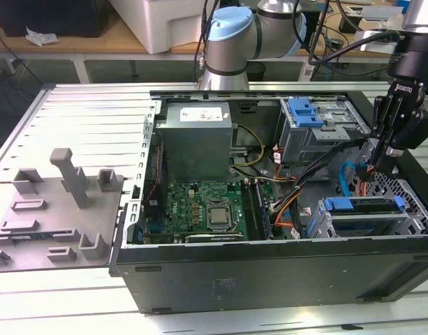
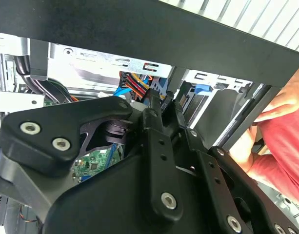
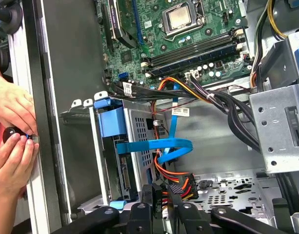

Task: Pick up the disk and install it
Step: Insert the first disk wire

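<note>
Shows the end effector [image 1: 382, 162] dipped into the open computer case [image 1: 269, 279] on the table [image 1: 95, 105], at the exterior view's right. Cannot tell whether open or closed. Finds the disk [image 1: 360, 205] just below the end effector and apart from it, standing on edge in a metal cage [image 1: 409, 222] at the case's corner, blue carrier showing at both ends.

In the first wrist view, meets that disk [image 3: 125, 173] edge-on straight ahead of the end effector [image 3: 164, 217], seated in the cage with a blue tab [image 3: 111, 119] at one end. Between end effector and disk: a blue flat cable [image 3: 159, 145] looping across, plus a bundle of red, orange and yellow wires [image 3: 171, 178] close to the end effector. Farther out, past the cables: the green circuit board [image 3: 178, 44] with its square silver chip [image 3: 180, 17].

Beyond the disk, outside the case wall: a person's hands [image 3: 12, 146], pressed against the case edge around a small dark object [image 3: 10, 135].

Beside the end effector, toward the exterior view's left: a second cage [image 1: 325, 136] topped by a blue latch [image 1: 304, 112]. Well away on that same side: a grey tray [image 1: 60, 209] of moulded blocks on the table.
</note>
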Robot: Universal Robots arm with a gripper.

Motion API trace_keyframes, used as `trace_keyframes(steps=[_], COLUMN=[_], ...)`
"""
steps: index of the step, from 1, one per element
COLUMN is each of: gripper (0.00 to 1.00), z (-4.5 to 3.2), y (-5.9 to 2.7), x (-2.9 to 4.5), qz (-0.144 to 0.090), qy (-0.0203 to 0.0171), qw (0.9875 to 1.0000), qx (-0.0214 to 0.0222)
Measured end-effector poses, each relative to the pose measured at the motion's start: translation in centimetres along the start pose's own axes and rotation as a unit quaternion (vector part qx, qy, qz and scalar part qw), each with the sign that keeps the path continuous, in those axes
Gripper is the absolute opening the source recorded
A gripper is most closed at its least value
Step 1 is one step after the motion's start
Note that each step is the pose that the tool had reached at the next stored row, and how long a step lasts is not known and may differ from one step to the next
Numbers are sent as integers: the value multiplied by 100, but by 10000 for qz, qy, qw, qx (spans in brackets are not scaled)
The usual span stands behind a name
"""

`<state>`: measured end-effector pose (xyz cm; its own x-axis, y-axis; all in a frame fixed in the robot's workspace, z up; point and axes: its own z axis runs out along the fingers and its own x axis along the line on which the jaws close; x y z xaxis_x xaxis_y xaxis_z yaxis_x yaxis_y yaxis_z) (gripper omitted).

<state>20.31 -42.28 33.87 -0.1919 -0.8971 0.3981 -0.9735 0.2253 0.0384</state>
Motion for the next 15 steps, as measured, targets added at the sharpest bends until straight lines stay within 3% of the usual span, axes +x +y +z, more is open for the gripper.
trace_keyframes(steps=[5, 7, 15], gripper=[25, 18, 18], z=[-2, -1, -18], y=[1, 0, 2], x=[0, -1, 2], qz=[0, 0, 1], qy=[2, 0, 9], qw=[10000, 10000, 10000], qx=[0, 0, 2])
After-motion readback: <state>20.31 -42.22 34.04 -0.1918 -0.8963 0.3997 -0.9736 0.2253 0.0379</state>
